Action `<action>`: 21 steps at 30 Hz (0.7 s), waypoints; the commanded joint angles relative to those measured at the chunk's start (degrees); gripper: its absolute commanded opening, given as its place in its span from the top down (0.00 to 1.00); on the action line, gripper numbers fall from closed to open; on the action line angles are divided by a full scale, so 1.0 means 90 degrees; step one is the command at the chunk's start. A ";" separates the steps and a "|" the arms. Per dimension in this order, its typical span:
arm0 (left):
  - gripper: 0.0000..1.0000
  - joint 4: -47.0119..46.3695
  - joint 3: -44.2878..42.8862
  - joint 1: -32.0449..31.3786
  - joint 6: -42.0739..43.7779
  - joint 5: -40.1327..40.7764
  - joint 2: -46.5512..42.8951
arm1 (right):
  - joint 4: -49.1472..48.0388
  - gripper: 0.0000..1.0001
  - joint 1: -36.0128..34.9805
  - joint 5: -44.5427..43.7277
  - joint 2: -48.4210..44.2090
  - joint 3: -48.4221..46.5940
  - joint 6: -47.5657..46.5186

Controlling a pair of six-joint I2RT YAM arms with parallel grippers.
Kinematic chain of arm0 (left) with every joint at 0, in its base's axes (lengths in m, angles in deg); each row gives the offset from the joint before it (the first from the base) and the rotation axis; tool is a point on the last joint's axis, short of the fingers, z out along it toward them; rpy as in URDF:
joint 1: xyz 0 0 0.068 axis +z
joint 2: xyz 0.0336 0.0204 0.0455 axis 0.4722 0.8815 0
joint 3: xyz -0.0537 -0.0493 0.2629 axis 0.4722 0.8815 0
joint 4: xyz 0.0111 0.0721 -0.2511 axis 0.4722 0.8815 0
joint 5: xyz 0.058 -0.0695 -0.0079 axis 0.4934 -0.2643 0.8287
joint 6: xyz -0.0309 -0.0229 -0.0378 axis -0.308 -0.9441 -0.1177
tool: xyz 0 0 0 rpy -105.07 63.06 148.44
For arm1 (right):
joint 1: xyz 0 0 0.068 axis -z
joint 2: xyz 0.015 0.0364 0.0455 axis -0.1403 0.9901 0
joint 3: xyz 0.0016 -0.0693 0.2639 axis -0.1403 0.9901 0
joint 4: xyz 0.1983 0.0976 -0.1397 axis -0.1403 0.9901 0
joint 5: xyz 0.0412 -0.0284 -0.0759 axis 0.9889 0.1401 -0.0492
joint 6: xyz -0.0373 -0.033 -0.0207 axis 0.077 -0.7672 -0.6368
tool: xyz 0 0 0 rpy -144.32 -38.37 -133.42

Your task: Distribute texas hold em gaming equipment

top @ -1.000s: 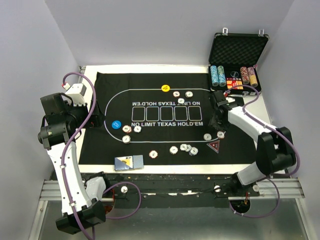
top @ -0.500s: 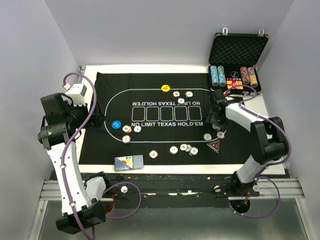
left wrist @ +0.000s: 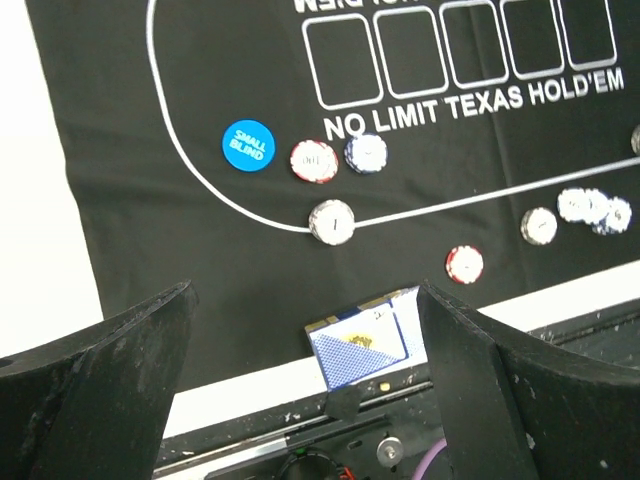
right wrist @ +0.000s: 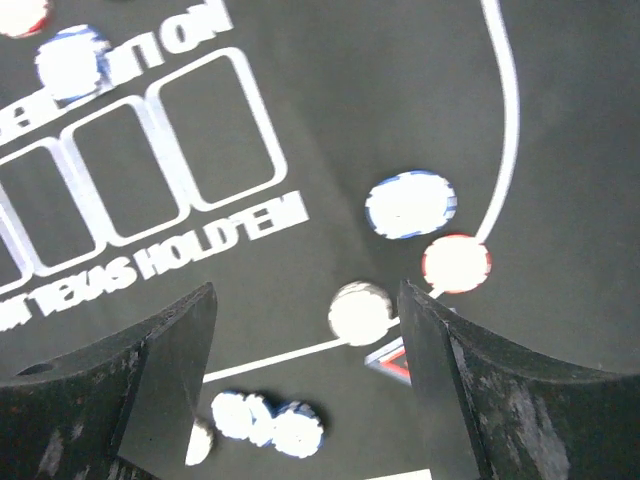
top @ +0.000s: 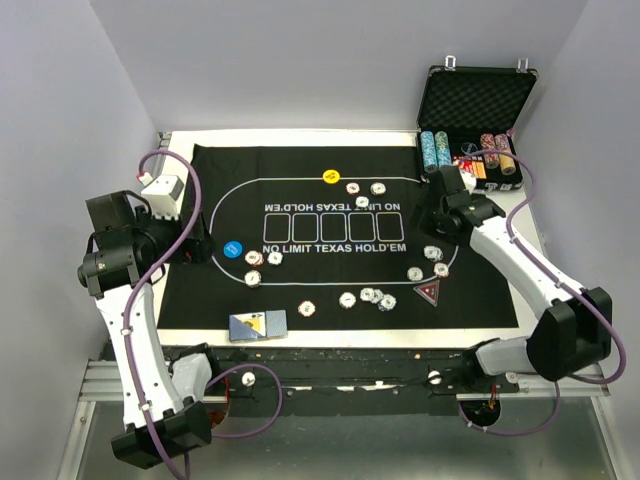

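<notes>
Striped poker chips lie about the black mat (top: 300,290). A blue chip (top: 433,253), a red chip (top: 441,269) and a white chip (top: 415,273) sit near the dark red triangular marker (top: 427,291). My right gripper (top: 440,215) hovers open and empty just behind them. In the right wrist view they are the blue chip (right wrist: 410,205), red chip (right wrist: 456,263), white chip (right wrist: 361,310) and marker (right wrist: 395,360). My left gripper (top: 195,245) is open and empty at the mat's left, above the blue-backed cards (left wrist: 365,345) and the blue button (left wrist: 247,145). The yellow button (top: 331,176) lies at the back.
An open black case (top: 475,105) at the back right holds stacks of chips (top: 435,150). Three chips (top: 362,190) lie near the yellow button, three chips (top: 260,263) by the blue button, several chips (top: 365,297) along the front line. The cards (top: 258,325) lie at the mat's front edge.
My right gripper was low over the chips by the marker. It has lifted and drawn back toward the case, and a blue chip now lies there. The left arm shifted slightly.
</notes>
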 commanded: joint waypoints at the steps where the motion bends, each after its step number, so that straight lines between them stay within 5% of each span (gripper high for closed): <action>1: 0.01 0.0645 0.0425 0.0025 0.1127 -0.0720 -0.0136 | 0.0311 0.18 -0.0626 0.0395 -0.0259 -0.0331 0.0053; 13: 0.01 0.1300 0.1978 -0.0736 0.3707 -0.0047 -0.0351 | -0.0813 0.14 -0.1641 0.1852 -0.0387 0.0031 -0.0553; 21: 0.01 0.0774 0.3276 -0.2181 0.4625 0.0733 -0.1249 | -0.1378 0.13 -0.1994 0.2416 -0.0395 0.0283 -0.0709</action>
